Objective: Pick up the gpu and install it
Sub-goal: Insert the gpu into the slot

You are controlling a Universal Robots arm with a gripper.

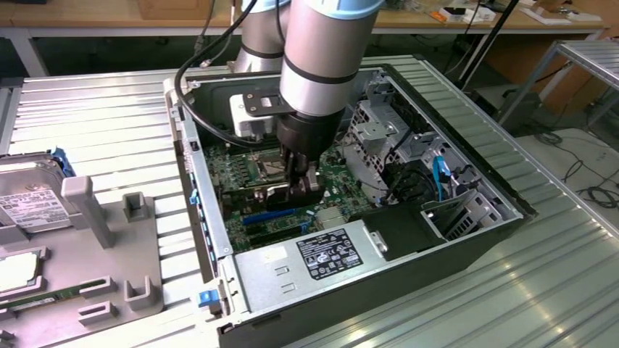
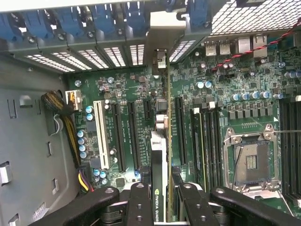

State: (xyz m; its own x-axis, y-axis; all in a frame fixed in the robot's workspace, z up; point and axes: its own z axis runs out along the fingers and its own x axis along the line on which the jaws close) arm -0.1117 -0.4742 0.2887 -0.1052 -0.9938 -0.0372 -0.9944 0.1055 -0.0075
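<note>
Where your arm reaches down into the open computer case [image 1: 464, 123], the gripper [image 1: 298, 181] has its fingers [image 2: 138, 197] partly closed, pinching the gpu [image 2: 160, 150] from both sides. You see the card edge-on in the wrist view, standing upright over the green motherboard [image 2: 136, 96] among the long black expansion slots [image 2: 129, 136]. Its far end reaches the slotted rear bracket openings [image 2: 136, 54]. Whether it sits in a slot you cannot tell. On the exterior view's left, a hard drive [image 1: 29, 203] lies on a grey tray [image 1: 106, 246], well apart from the case.
</note>
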